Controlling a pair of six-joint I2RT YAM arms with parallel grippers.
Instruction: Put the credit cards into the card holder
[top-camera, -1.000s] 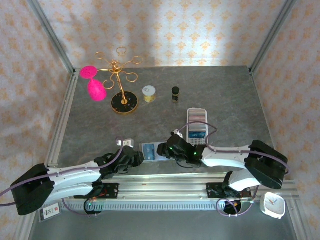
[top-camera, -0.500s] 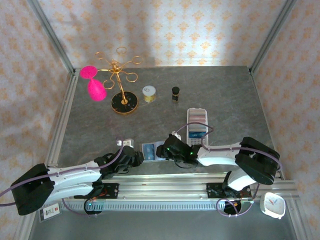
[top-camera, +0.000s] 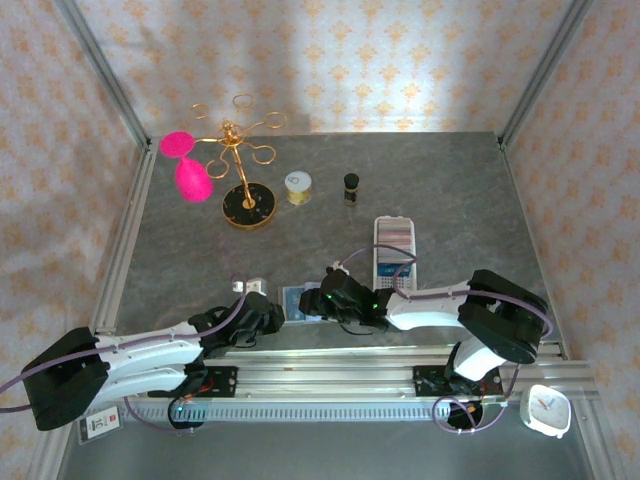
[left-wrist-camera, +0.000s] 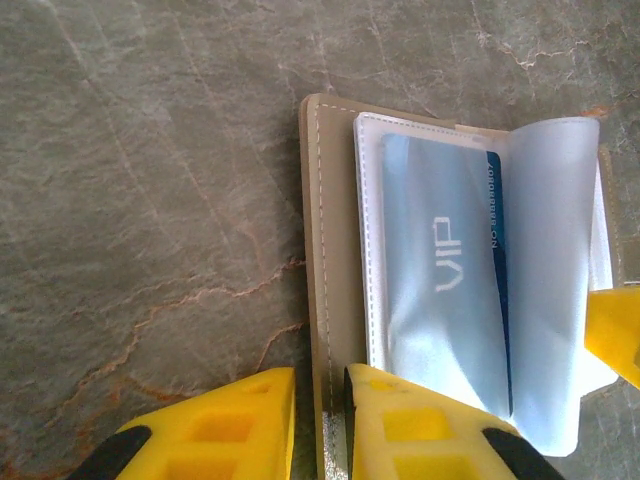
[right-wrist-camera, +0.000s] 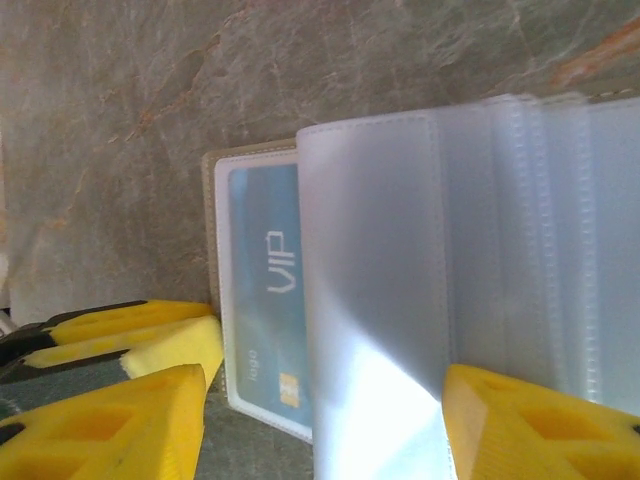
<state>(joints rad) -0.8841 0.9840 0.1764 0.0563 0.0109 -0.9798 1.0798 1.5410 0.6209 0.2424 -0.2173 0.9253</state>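
So the card holder (top-camera: 300, 302) is lying open on the grey marbled worktop (top-camera: 450, 180), close to the near edge and right between the two arms. The left claw (left-wrist-camera: 318, 382) is closing on the holder's tan cover, and you can see the stitched edge running straight into the thin gap between its yellow fingers (left-wrist-camera: 230, 425). On the left wrist cam there's a pale blue VIP card (left-wrist-camera: 440, 270) already tucked inside the first clear sleeve (left-wrist-camera: 368, 240), and another sleeve page (left-wrist-camera: 550, 250) is curling up over its right side. The right claw (right-wrist-camera: 322, 385) is over the sleeves from the other side, jaws spread wide and not pinching anything as far as I can make out. One of its fingers (right-wrist-camera: 530, 430) is over the fanned-out clear pages (right-wrist-camera: 500, 250), the other is down by the end of the card. Just behind the right arm sits the long white tray (top-camera: 395, 219) with what look like more cards (top-camera: 395, 238) in it. Way at the back: a gold wire stand (top-camera: 248, 206) with pink things (top-camera: 192, 180) hanging off it, a little round tin (top-camera: 298, 185) and a small dark bottle (top-camera: 351, 186).
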